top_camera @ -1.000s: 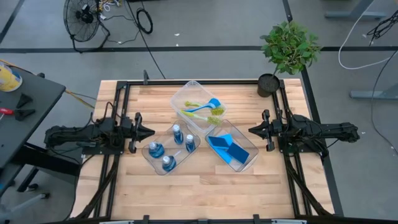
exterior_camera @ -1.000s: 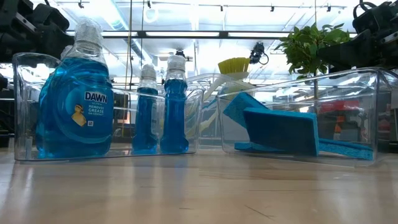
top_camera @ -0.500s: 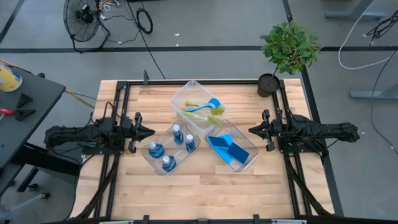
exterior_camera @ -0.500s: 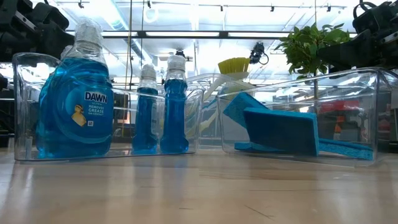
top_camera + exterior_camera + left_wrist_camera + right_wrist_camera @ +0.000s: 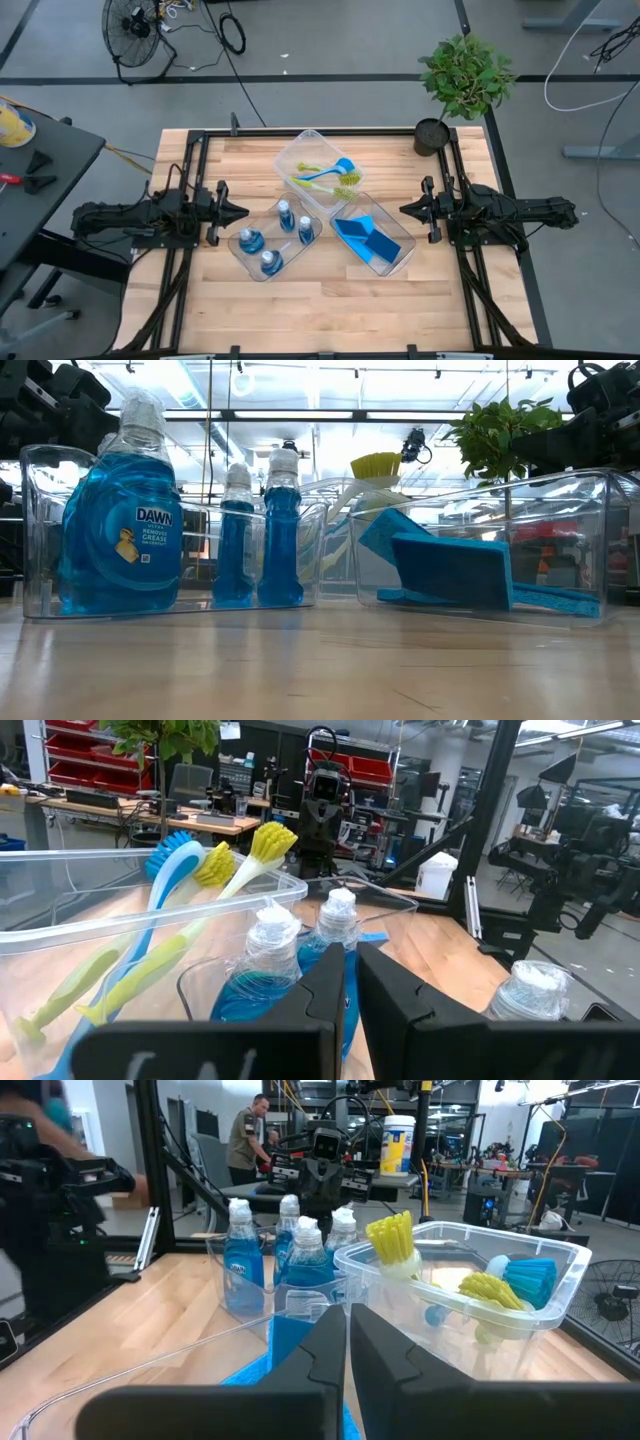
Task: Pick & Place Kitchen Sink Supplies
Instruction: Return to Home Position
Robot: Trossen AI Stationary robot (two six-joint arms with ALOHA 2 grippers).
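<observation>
Bottles (image 5: 249, 240) of blue liquid, four by my count from above, stand upright in the bottle bin (image 5: 233, 250) near the middle of the counter (image 5: 330, 305). Blue sponges (image 5: 366, 240) lie in the sponge bin (image 5: 405, 245) just to its right, one of them propped at a tilt on the rest. Brushes (image 5: 325, 176), yellow-green and blue, lie in the brush bin (image 5: 300, 145) just behind those two. I see the left gripper (image 5: 244, 212) held up over the counter's left side, pointing in at the bottle bin but clear of it, its fingers drawn together to a thin slit with nothing between them. The right gripper (image 5: 402, 210) mirrors it at the right side, near the sponge bin, likewise closed and empty. A plant (image 5: 465, 75) stands at the far right corner.
</observation>
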